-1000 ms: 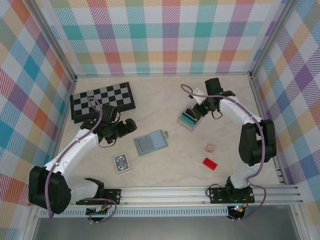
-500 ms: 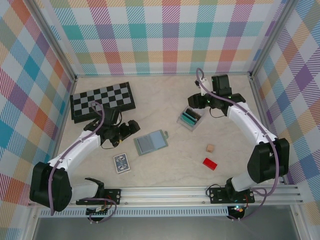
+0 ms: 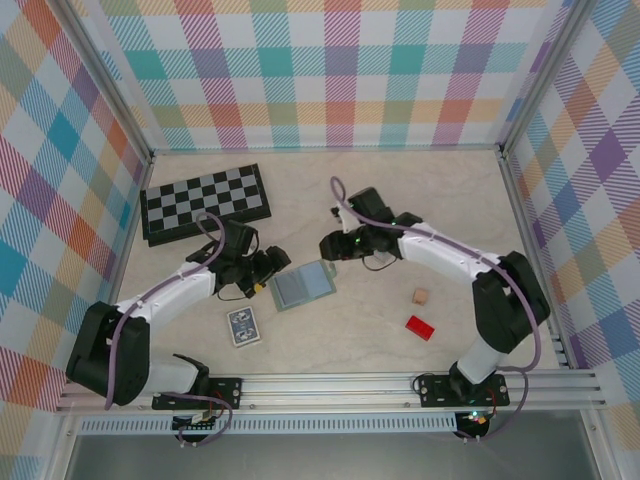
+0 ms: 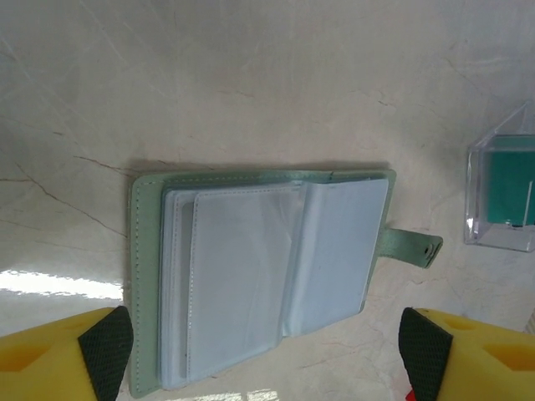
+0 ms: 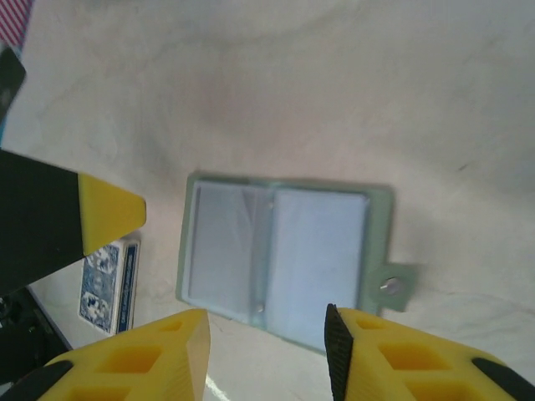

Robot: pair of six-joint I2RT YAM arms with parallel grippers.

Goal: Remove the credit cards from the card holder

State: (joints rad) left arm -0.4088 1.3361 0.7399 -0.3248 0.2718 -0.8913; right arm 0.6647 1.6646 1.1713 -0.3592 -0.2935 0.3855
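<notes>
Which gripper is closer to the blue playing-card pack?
Left. The left gripper is just beyond the card pack, slightly to its right, at the left edge of the wallet. The right gripper is farther off, across the wallet at its far right corner.

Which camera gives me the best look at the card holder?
Left wrist: the card holder lies open, close and sharp, plastic sleeves and strap distinct. Right wrist shows it whole but blurred; top external, small.
</notes>
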